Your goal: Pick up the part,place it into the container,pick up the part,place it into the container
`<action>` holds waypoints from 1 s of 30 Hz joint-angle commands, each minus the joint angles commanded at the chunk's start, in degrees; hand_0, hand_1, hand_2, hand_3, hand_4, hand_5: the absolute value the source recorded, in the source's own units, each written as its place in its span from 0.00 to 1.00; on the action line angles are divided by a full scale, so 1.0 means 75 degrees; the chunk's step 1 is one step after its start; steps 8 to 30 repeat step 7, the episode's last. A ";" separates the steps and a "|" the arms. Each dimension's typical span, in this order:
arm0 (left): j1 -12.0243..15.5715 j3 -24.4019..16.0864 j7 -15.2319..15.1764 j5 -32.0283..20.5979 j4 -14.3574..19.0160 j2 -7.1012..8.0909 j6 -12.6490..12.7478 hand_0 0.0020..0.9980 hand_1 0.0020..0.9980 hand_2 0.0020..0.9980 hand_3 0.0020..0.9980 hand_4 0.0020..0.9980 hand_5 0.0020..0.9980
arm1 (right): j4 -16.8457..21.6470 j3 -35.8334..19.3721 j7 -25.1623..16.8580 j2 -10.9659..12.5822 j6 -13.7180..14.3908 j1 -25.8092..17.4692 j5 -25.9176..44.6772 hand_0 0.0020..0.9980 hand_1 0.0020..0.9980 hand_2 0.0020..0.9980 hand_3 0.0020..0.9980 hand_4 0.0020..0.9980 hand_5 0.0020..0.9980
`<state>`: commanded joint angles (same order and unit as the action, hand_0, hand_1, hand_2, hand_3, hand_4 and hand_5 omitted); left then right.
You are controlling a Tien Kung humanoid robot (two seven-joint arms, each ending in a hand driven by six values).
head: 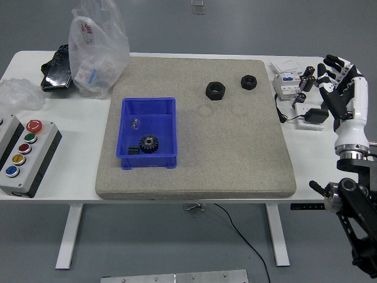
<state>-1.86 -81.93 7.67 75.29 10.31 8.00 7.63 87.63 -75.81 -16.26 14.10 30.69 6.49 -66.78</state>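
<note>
Two black hex nuts lie on the grey mat [235, 153]: the larger nut [215, 91] and a smaller nut [249, 82] to its right, near the mat's far edge. The blue container [149, 133] stands on the mat's left half and holds a black gear [149, 143], a small black piece and a small clear piece. My right hand [339, 79] is raised at the table's right edge, fingers spread, holding nothing, well right of both nuts. The left arm is out of view.
A button box [22, 155] sits at the left edge. A plastic bag [97, 50], a black object [57, 69] and crumpled film [17, 93] lie at the back left. Small electrical modules and a cable [294, 94] lie right of the mat, just beside my hand.
</note>
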 joint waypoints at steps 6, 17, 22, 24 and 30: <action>0.0060 -0.0174 -0.0001 0.0047 0.0000 -0.0083 0.0018 0.64 0.56 0.55 0.63 0.73 0.35 | -0.0002 -0.0244 -0.0029 -0.0111 -0.0042 -0.0104 0.0117 0.58 0.63 0.69 0.66 0.71 0.43; 0.0066 -0.0187 -0.0002 0.0053 0.0000 -0.0098 0.0020 0.64 0.56 0.55 0.63 0.73 0.35 | 0.0000 -0.0267 -0.0022 -0.0121 -0.0054 -0.0118 0.0124 0.58 0.63 0.69 0.66 0.71 0.43; 0.0066 -0.0187 -0.0002 0.0053 0.0000 -0.0098 0.0020 0.64 0.56 0.55 0.63 0.73 0.35 | 0.0000 -0.0267 -0.0022 -0.0121 -0.0054 -0.0118 0.0124 0.58 0.63 0.69 0.66 0.71 0.43; 0.0066 -0.0187 -0.0002 0.0053 0.0000 -0.0098 0.0020 0.64 0.56 0.55 0.63 0.73 0.35 | 0.0000 -0.0267 -0.0022 -0.0121 -0.0054 -0.0118 0.0124 0.58 0.63 0.69 0.66 0.71 0.43; 0.0066 -0.0187 -0.0002 0.0053 0.0000 -0.0098 0.0020 0.64 0.56 0.55 0.63 0.73 0.35 | 0.0000 -0.0267 -0.0022 -0.0121 -0.0054 -0.0118 0.0124 0.58 0.63 0.69 0.66 0.71 0.43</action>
